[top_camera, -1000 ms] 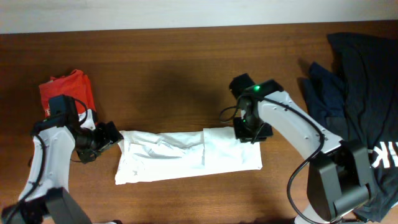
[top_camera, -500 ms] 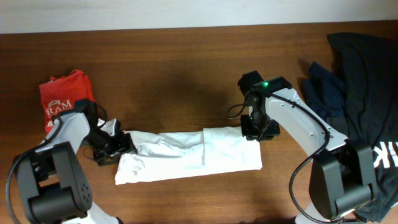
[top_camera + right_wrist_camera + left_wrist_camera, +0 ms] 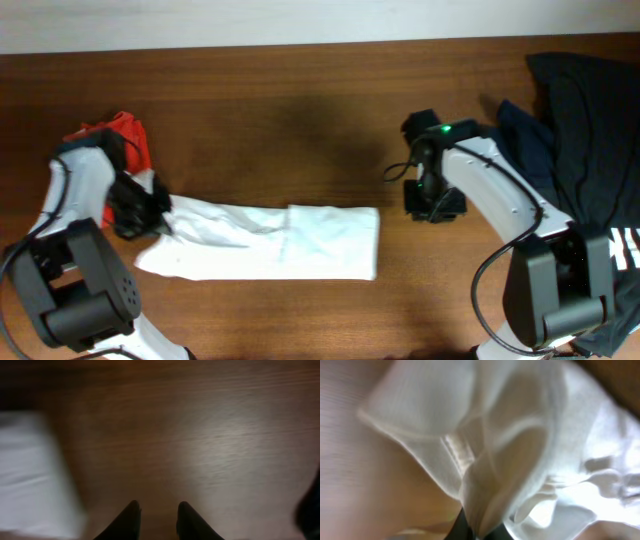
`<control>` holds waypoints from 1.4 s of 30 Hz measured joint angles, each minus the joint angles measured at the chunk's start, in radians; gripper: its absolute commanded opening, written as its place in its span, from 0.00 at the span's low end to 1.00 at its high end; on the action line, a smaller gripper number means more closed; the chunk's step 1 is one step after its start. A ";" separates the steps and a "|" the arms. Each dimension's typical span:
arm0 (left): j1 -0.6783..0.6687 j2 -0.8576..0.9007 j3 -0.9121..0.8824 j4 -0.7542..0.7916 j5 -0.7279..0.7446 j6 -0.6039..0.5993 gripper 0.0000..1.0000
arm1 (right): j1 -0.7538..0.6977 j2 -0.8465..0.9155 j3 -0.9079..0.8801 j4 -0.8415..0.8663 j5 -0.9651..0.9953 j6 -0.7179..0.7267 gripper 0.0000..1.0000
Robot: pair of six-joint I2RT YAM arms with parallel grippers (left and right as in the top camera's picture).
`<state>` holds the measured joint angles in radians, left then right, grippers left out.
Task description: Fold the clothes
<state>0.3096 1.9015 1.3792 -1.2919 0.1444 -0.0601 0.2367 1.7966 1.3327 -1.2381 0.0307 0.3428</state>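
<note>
We see the soft white T-shirt, folded into a long band, lying across the lower middle of the overhead frame on the brown wooden table. Since half a second ago the whole band has slid toward the left. Its right edge, which then lay under the right gripper, now stops well short of it. That gripper hangs over bare wood right of centre. In the right wrist view its two dark fingers stand apart with nothing between them, and the white cloth shows only at the left edge. The left gripper sits at the band's left end. The left wrist view shows a bunched fold of white fabric pinched tight at the bottom of the frame. The left arm partly covers the crumpled red T-shirt at upper left. The heap of navy and black garments at the right edge lies unchanged.
</note>
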 measured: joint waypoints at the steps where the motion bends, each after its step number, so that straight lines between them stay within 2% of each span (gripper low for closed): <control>1: 0.021 0.000 0.080 -0.054 -0.037 -0.018 0.00 | -0.029 0.000 0.000 -0.001 0.005 -0.015 0.29; 6: -0.001 -0.001 0.295 -0.243 -0.068 -0.066 0.01 | -0.134 0.000 0.000 -0.005 0.015 -0.055 0.29; 12: -0.280 -0.001 0.344 -0.268 0.040 -0.108 0.00 | -0.139 0.000 0.001 -0.011 0.015 -0.073 0.29; 13: -0.404 -0.001 0.344 -0.245 0.063 -0.127 0.01 | -0.139 0.000 0.001 -0.013 0.015 -0.078 0.29; 16: -0.474 -0.001 0.344 -0.209 0.057 -0.168 0.01 | -0.139 0.000 0.001 -0.023 0.016 -0.081 0.29; 21: -0.720 0.000 0.345 -0.158 0.067 -0.239 0.01 | -0.139 0.000 0.001 -0.026 0.015 -0.081 0.29; 24: -0.753 0.000 0.345 -0.142 0.068 -0.266 0.02 | -0.139 0.000 0.001 -0.031 0.015 -0.082 0.29; 27: -0.771 0.000 0.345 -0.141 0.062 -0.280 0.07 | -0.139 0.000 0.001 -0.038 0.015 -0.082 0.29; 31: -0.801 0.006 0.345 -0.120 0.053 -0.285 0.10 | -0.139 0.000 0.001 -0.039 0.016 -0.084 0.29; 32: -0.805 0.013 0.345 -0.118 0.053 -0.285 0.13 | -0.139 0.000 0.001 -0.038 0.015 -0.085 0.29; 35: -0.813 0.048 0.345 -0.116 0.054 -0.285 0.49 | -0.139 0.000 0.001 -0.041 0.015 -0.084 0.29; 37: -0.826 0.069 0.345 -0.100 0.066 -0.288 0.55 | -0.139 0.000 0.001 -0.041 0.015 -0.084 0.29; 42: -0.861 0.079 0.368 -0.046 0.156 -0.265 0.55 | -0.139 0.000 0.001 -0.043 0.015 -0.084 0.29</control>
<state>-0.5514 1.9804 1.7470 -1.3380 0.3000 -0.3248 0.0978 1.7966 1.3334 -1.2816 0.0460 0.2584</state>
